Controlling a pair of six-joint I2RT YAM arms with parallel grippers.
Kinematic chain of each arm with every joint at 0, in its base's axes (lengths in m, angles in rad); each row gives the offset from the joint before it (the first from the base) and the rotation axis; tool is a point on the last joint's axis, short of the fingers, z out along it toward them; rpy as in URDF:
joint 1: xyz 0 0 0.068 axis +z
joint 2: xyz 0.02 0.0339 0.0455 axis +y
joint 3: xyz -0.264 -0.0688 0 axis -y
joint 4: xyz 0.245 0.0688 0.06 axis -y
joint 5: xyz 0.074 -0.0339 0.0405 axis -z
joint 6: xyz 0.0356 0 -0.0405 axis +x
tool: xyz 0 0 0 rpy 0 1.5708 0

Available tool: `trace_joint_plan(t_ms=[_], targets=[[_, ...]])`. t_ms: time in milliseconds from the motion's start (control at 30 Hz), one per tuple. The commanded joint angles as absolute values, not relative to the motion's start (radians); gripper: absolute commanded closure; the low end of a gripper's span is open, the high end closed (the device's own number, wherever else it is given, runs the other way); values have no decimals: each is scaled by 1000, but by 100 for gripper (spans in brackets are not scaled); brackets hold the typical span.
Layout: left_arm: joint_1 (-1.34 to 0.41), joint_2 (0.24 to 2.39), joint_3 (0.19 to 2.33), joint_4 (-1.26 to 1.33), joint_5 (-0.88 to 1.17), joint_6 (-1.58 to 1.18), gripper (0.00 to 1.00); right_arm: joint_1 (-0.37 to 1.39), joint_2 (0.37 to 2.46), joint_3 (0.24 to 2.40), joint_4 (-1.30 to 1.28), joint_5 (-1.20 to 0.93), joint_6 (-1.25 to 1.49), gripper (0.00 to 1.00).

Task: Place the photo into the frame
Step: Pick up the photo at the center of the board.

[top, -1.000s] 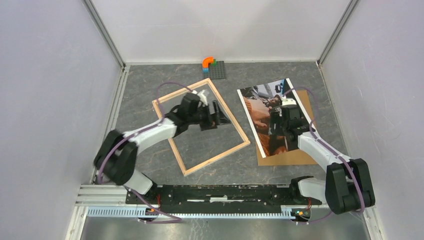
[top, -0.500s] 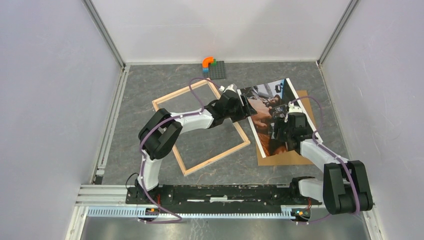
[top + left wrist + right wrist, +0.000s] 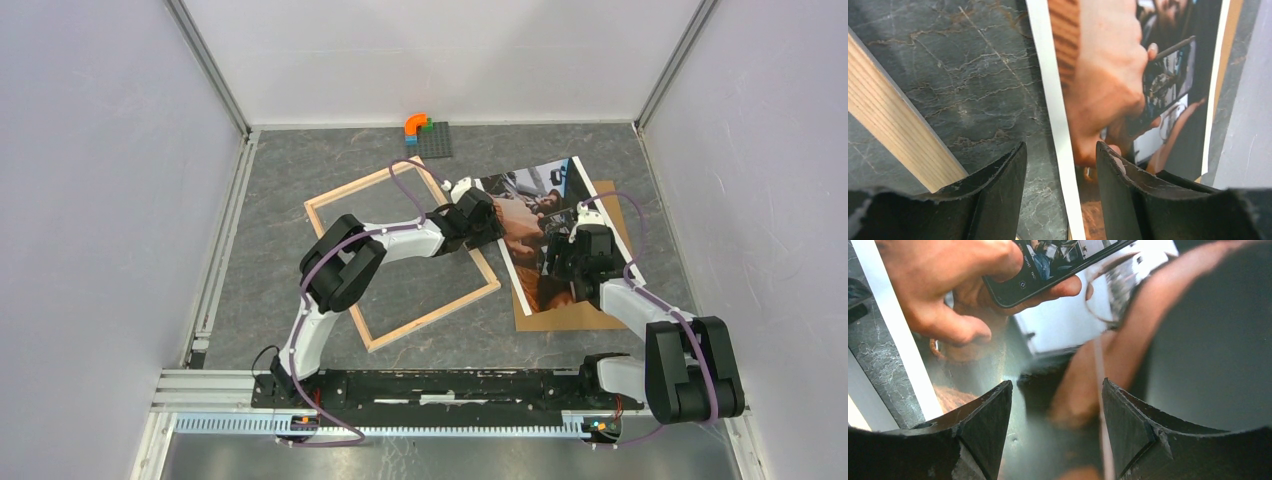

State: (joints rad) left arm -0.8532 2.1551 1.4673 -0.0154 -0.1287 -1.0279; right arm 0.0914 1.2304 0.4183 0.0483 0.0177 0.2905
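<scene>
The photo [image 3: 522, 235] lies beside the frame [image 3: 433, 315], not yet inside. The left end effector [image 3: 1060, 150] and right end effector [image 3: 1057, 390] hover over it, jaws apart.

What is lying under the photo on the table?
A brown backing board lies under the photo; only its right strip and near edge show. The rest of it is covered by the photo, so anything else beneath cannot be seen.

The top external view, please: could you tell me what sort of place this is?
Probably a robot lab test cell: plain white panel walls enclose a marble-look tabletop, the left arm and right arm are bolted to a metal rail, and staged props lie about: frame, photo, toy bricks.
</scene>
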Motion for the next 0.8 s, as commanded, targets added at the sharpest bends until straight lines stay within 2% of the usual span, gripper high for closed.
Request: trace_joint_plan(t_ms=[0, 67, 267, 433, 533, 667, 767], targets=[[-856, 2204, 1541, -27, -156, -1103, 41, 88, 1238, 398, 48, 4, 282, 28], [-856, 2228, 1557, -26, -139, -1122, 41, 89, 1239, 398, 48, 3, 280, 29], [-853, 2259, 1562, 32, -87, -1150, 56, 88, 1229, 393, 44, 2, 274, 29], [-852, 2222, 1553, 26, -106, -1098, 86, 89, 1229, 400, 36, 2, 247, 28], [-843, 2192, 1550, 18, -96, -1070, 96, 90, 1219, 407, 38, -38, 222, 27], [-823, 2159, 1557, 5, -46, -1057, 98, 132, 1182, 430, 12, -18, 181, 21], [-809, 2123, 1558, -49, -12, -1049, 98, 247, 1150, 481, -64, 87, 142, 16]])
